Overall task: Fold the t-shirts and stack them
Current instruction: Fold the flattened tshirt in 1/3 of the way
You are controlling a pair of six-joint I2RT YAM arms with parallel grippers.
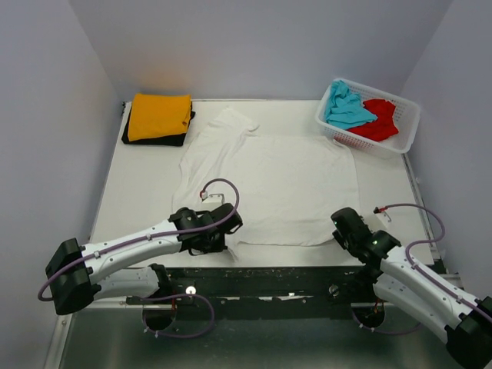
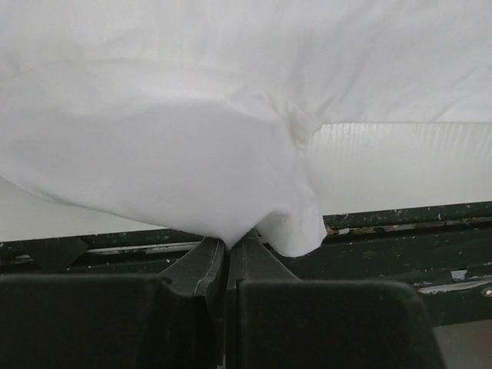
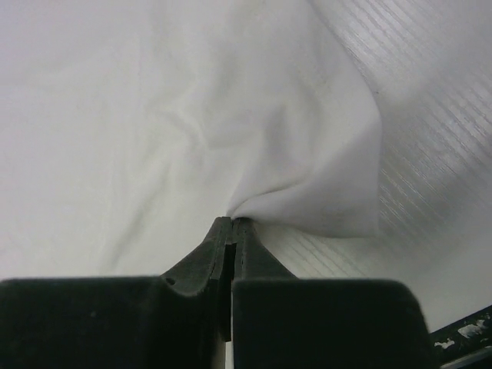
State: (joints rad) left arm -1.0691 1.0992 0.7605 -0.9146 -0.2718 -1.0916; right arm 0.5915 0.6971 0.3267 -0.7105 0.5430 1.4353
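The white t-shirt (image 1: pixel 269 181) lies spread across the middle of the bench (image 1: pixel 138 200). It is soft matte cloth, lightly creased, with one sleeve reaching toward the far left. Its near hem is pinched at both corners. The left end effector (image 2: pixel 228 247) has its dark jaws pressed together on a drooping fold of hem at the bench's near edge. The right end effector (image 3: pixel 232 224) is clamped tight on a puckered corner of the same shirt. The bench top is white and finely ribbed (clearest in the right wrist view).

In the far left corner is a neat stack of two folded shirts, the orange-yellow t-shirt (image 1: pixel 159 115) on top of the black t-shirt (image 1: pixel 154 141). At the far right, a white plastic lattice basket (image 1: pixel 409 127) holds two crumpled ones, the turquoise t-shirt (image 1: pixel 346 108) and the red t-shirt (image 1: pixel 379 121), touching each other.

Five shirts in all — one basket, two arms.
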